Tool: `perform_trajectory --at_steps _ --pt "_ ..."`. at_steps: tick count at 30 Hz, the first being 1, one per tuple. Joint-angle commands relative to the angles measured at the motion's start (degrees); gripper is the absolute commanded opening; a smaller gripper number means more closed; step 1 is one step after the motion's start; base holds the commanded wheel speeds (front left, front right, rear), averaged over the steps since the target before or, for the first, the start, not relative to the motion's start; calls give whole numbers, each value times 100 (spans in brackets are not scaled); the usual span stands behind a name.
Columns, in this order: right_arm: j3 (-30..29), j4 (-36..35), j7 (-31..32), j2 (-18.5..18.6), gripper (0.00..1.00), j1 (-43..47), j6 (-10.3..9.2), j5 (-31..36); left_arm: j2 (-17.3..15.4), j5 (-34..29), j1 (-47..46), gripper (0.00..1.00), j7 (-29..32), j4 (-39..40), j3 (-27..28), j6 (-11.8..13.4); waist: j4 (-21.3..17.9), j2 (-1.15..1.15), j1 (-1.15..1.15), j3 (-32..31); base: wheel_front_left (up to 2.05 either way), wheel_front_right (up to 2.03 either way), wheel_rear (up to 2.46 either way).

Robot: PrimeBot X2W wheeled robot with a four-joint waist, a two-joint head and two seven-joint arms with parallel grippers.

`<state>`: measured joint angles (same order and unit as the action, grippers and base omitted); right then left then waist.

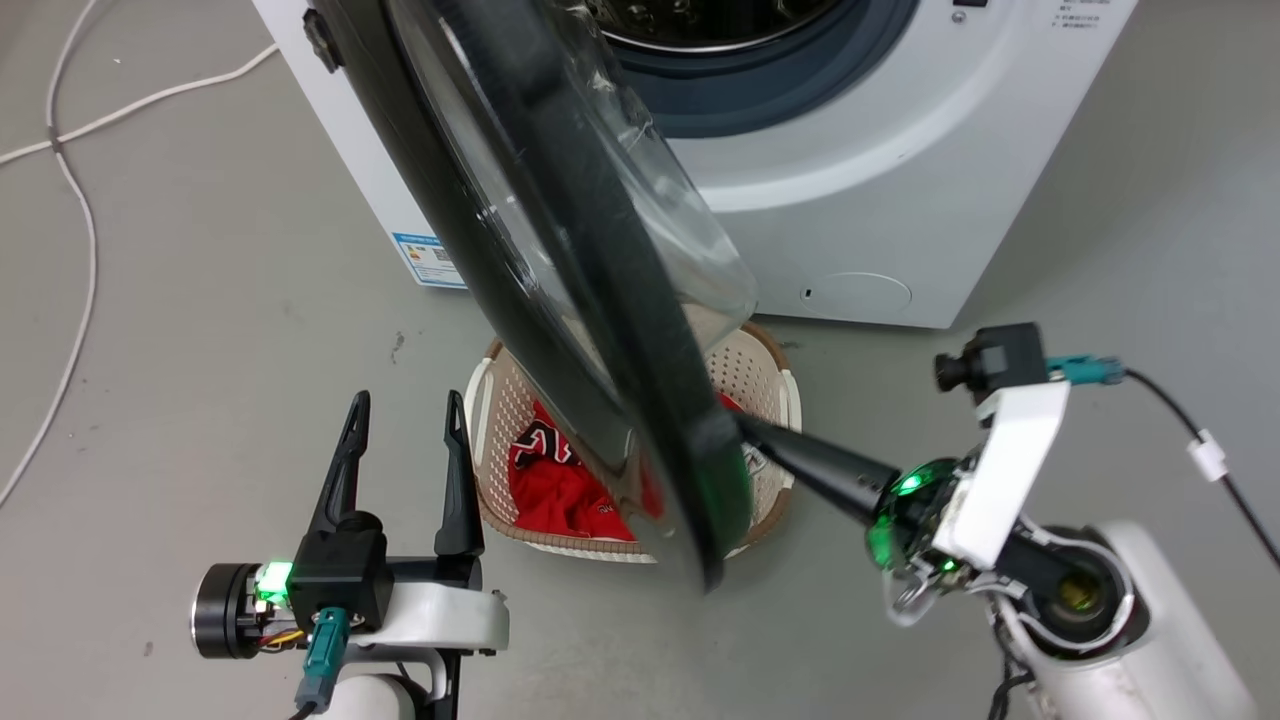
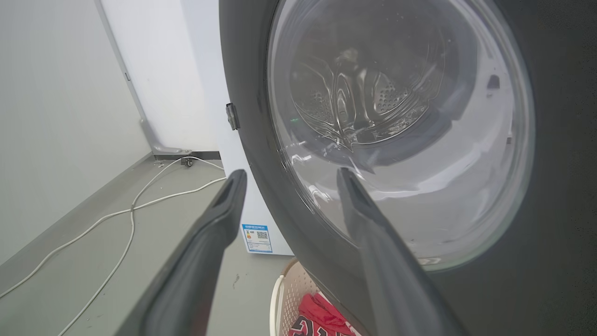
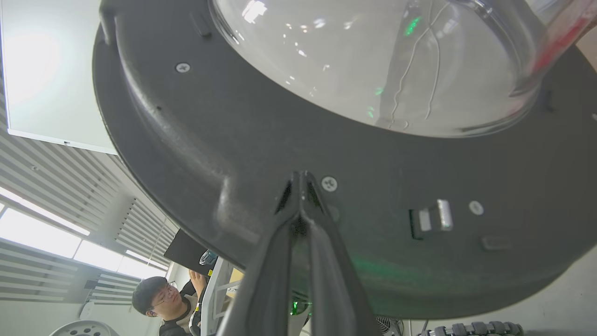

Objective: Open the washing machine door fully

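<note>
Head view: the washing machine door (image 1: 620, 330) hangs half-swung above a laundry basket (image 1: 772, 365), right gripper (image 1: 770, 442) at its inner rim; left wrist view: left gripper (image 2: 291, 175) spread, touching nothing, outside the door (image 2: 252, 140); right wrist view: fingers (image 3: 280, 242) pressed together against the door (image 3: 224, 140); next, probably push wider.

The door (image 1: 655, 380) hangs over the basket (image 1: 745, 372) before the washing machine (image 1: 900, 200); my left gripper (image 1: 408, 400) stands left of it, my right gripper (image 1: 750, 428) touches its right face.
</note>
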<state>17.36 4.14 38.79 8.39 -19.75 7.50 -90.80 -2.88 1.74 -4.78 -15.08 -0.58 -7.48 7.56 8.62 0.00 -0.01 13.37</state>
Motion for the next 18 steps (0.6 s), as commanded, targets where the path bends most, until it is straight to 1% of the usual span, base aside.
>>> perform_trajectory --at_steps 1,9,18 --pt "98 34 29 -89 0 132 -2 7 2 -32 73 100 -14 -9 0 -13 37 0 1 -45 0 0 0" --pt "468 133 40 -329 0 355 -1 61 1 -56 205 100 -14 -50 8 -38 134 0 1 -260 0 0 0" --pt "828 261 13 -462 0 474 -2 96 -4 -97 392 100 -14 -65 87 -60 131 0 1 -468 0 0 0"
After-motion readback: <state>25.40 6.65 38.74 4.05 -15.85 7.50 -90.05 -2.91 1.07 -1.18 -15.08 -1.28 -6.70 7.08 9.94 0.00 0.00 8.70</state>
